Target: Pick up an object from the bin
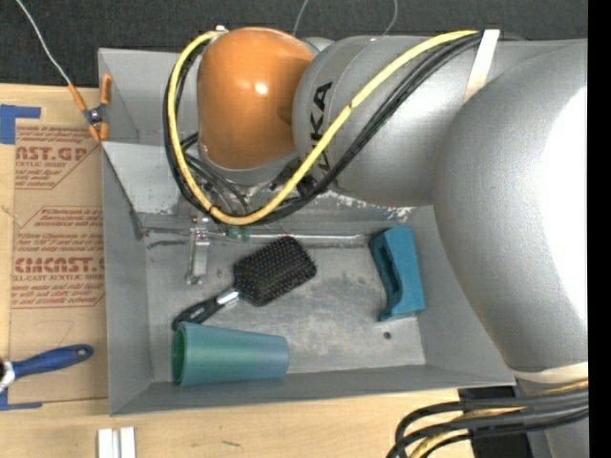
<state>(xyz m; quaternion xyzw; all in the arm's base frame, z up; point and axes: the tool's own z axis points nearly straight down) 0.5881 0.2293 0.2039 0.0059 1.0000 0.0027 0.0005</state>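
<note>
The hand [199,248] hangs near the far wall of the bin [124,284], just beside the black hairbrush [272,273]; whether it is apart or together, I cannot tell.

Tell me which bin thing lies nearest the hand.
The black hairbrush, mid-bin beside the hand; the green cup and blue plastic piece lie farther off.

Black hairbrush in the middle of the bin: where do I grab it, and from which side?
Probably at the neck, straight from above, squeezing across it: the hairbrush lies flat, bristles up, its neck narrow and clear of the green cup.
</note>
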